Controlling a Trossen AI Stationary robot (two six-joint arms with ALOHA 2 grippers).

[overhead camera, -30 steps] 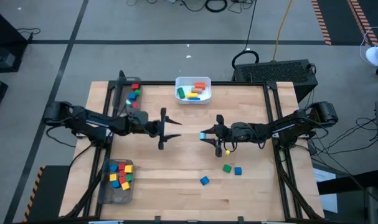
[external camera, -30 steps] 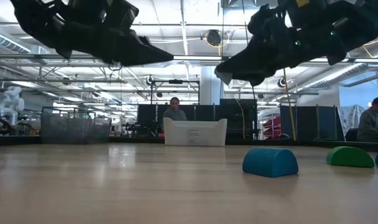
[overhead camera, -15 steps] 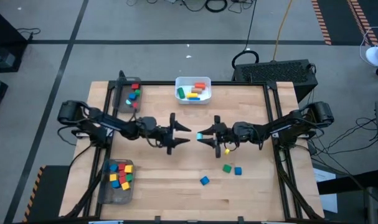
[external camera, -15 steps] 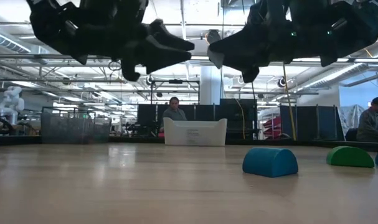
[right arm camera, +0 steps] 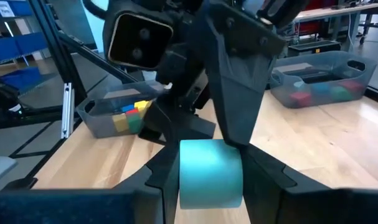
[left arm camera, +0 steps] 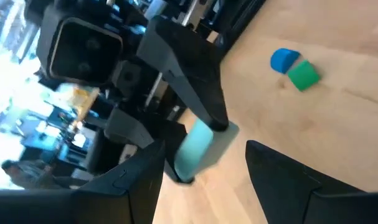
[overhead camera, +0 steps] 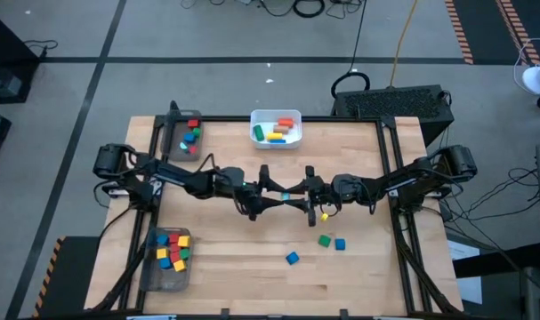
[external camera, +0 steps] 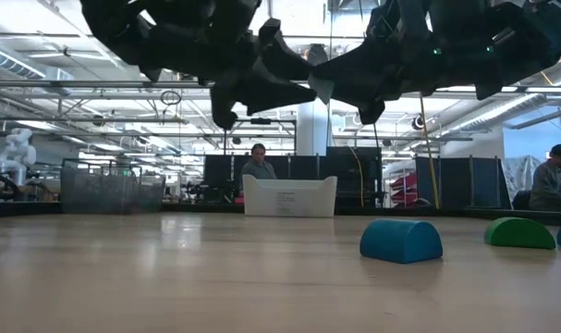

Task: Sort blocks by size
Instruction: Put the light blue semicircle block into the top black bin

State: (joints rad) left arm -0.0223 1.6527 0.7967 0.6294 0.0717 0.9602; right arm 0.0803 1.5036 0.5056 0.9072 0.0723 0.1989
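The wooden table (overhead camera: pixel 252 276) spreads below both arms, which meet nose to nose above its middle, and everything else lies outward from that meeting point. Beyond the grippers, at the far edge, stands the white bin (overhead camera: pixel 277 139) with several coloured blocks in it; off behind the left gripper (overhead camera: pixel 268 188) lie two clear trays, the far tray (overhead camera: pixel 175 142) with a few blocks and the near tray (overhead camera: pixel 154 267) with a cluster of small cubes. The right gripper (right arm camera: pixel 210 171) is closed on a light blue block (right arm camera: pixel 210 173), a short cylinder held between its fingers, well clear of the table. The left gripper stands with its fingers spread, one on either side of that same block, as the left wrist view shows with the light blue block (left arm camera: pixel 195 148) in the gap ahead of it. This looks like a hand-over in mid-air: the right arm offers the piece and the left is placed to take it. The next move would call for the left fingers to close squarely on the block's free end before the right ones let go, otherwise it may drop. Nearer the front edge, a green block (overhead camera: pixel 325 240) and two blue blocks (overhead camera: pixel 340 244) wait unsorted.
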